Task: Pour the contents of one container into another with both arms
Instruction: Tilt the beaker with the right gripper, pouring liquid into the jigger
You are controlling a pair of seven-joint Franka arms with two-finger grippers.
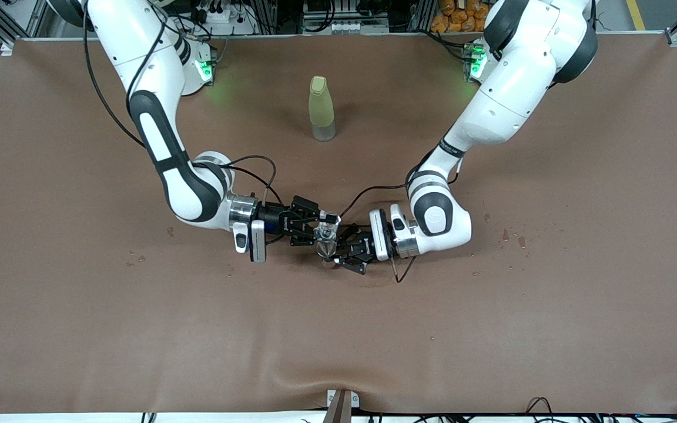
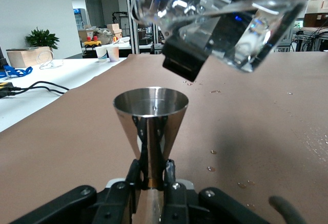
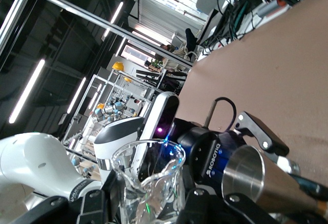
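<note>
Right claw (image 1: 318, 226) grasps glass beaker (image 1: 328, 222), tilted above steel cup (image 1: 327, 251) clenched by left claw (image 1: 338, 254), mid-desk (image 1: 80, 329). Risk: spout off-centre over narrow rim, water spills onto cloth.

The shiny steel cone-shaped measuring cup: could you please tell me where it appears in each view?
Front view: steel cone-shaped measuring cup, mid-table, in the left end effector.
Left wrist view: centre, upright, under the tilted clear glass beaker.
Right wrist view: lower corner, beside the beaker.
Shared landmark: the beaker.
</note>
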